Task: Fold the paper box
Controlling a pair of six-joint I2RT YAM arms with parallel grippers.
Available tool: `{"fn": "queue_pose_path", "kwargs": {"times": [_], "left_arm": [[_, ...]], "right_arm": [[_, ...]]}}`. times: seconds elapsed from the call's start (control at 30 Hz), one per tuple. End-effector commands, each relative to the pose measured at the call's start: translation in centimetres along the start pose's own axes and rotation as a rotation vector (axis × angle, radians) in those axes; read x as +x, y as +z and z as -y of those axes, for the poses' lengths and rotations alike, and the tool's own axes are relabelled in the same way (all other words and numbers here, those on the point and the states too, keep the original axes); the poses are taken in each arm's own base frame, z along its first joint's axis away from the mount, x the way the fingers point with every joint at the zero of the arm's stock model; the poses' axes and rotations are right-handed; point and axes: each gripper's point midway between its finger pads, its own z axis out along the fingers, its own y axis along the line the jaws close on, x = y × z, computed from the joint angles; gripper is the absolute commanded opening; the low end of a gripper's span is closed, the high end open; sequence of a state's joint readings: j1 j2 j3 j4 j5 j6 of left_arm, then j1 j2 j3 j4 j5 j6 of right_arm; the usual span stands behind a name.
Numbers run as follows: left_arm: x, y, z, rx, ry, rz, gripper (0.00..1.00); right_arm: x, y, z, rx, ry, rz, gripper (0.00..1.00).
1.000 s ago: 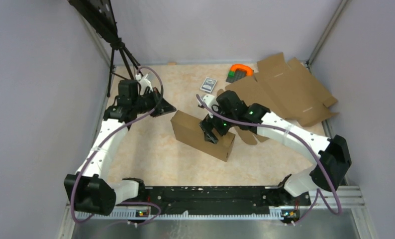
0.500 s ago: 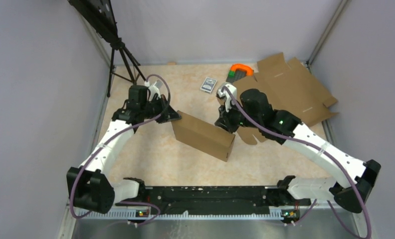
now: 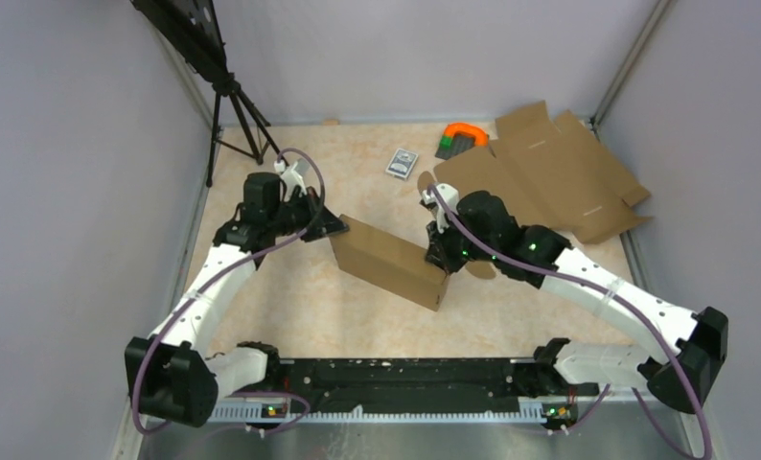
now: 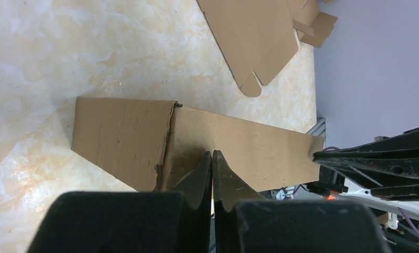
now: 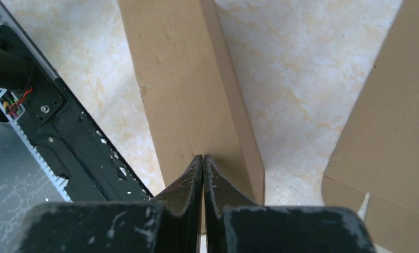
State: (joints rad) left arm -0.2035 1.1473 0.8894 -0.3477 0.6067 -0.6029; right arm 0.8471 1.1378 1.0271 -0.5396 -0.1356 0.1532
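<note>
Reaching in from both sides, your two white arms meet at the plain brown cardboard paper box (image 3: 391, 261). It lies closed as a shallow rectangular form, set at a slant near the middle of the marbled beige bench (image 3: 290, 297).

Your left arm bends at the elbow and stretches forward and inward. Its black left pincer (image 4: 212, 158) is closed, with the fingertips together and touching the box near its left end, gripping nothing. Your right arm comes in low from the right. The right pincer (image 5: 203, 161) is likewise closed, its tips against the box's right end.

The box's faces are matte cardboard with sharp creases. Beyond the right arm, a second flat brown cardboard blank (image 3: 549, 177) lies spread out. A small blue and white card pack (image 3: 402, 162) sits toward the far edge, its print too small to read.
</note>
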Motion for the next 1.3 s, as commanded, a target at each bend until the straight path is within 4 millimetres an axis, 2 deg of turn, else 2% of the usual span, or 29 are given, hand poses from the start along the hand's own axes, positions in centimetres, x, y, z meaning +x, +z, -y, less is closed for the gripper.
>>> {"fn": "queue_pose_path", "kwargs": {"times": [0.0, 0.13, 0.33, 0.43, 0.5, 0.57, 0.6, 0.63, 0.67, 0.7, 0.77, 0.83, 1.0, 1.17, 1.27], "left_arm": [[-0.1, -2.0, 0.3, -0.07, 0.032, 0.011, 0.0], [0.5, -4.0, 1.0, -0.075, 0.054, 0.039, 0.02], [3.9, -6.3, -0.1, -0.135, 0.051, 0.005, 0.05], [5.3, -7.0, 0.2, -0.102, 0.045, -0.004, 0.06], [5.7, -7.2, 0.5, -0.083, 0.043, -0.005, 0.06], [5.8, -6.9, 1.0, -0.055, 0.037, -0.012, 0.07], [5.8, -6.7, 1.4, -0.034, 0.032, -0.019, 0.14], [5.9, -6.5, 1.8, -0.015, 0.029, -0.023, 0.27], [5.8, -6.4, 2.0, -0.006, 0.017, -0.023, 0.4], [5.7, -6.3, 2.3, 0.001, 0.017, -0.018, 0.47], [5.4, -6.4, 2.5, 0.006, 0.012, 0.005, 0.56], [5.1, -6.5, 2.3, -0.009, 0.019, 0.026, 0.62], [4.6, -7.1, 0.5, -0.138, 0.031, 0.046, 0.68], [4.2, -8.4, -1.3, -0.245, 0.052, 0.074, 0.77], [4.2, -8.6, -1.6, -0.242, 0.054, 0.068, 0.78]], "right_arm": [[-2.6, -3.5, 0.9, 0.083, -0.036, 0.06, 0.03], [-1.9, -5.5, 1.4, 0.119, -0.032, 0.068, 0.08], [0.6, -7.8, 2.6, 0.188, 0.012, 0.097, 0.09], [0.8, -8.6, 2.4, 0.182, 0.023, 0.131, 0.14], [0.4, -9.0, 1.7, 0.145, 0.028, 0.163, 0.31], [-0.2, -8.9, 0.7, 0.087, 0.026, 0.178, 0.55], [-0.4, -8.7, 0.1, 0.055, 0.014, 0.179, 0.75], [-0.5, -8.3, -0.3, 0.029, 0.0, 0.169, 0.92], [-0.9, -8.1, -0.5, 0.015, -0.017, 0.165, 0.97], [-1.2, -7.7, -0.6, 0.01, -0.039, 0.154, 0.97], [-1.8, -6.9, -0.9, -0.013, -0.098, 0.118, 0.98], [-1.9, -5.2, -1.2, -0.051, -0.153, 0.053, 0.98], [-2.3, -1.1, -1.1, -0.079, -0.262, -0.045, 0.99], [-2.9, 1.5, -0.2, -0.029, -0.319, -0.054, 0.99], [-2.3, 2.9, -0.8, -0.057, -0.35, -0.083, 0.99]]}}
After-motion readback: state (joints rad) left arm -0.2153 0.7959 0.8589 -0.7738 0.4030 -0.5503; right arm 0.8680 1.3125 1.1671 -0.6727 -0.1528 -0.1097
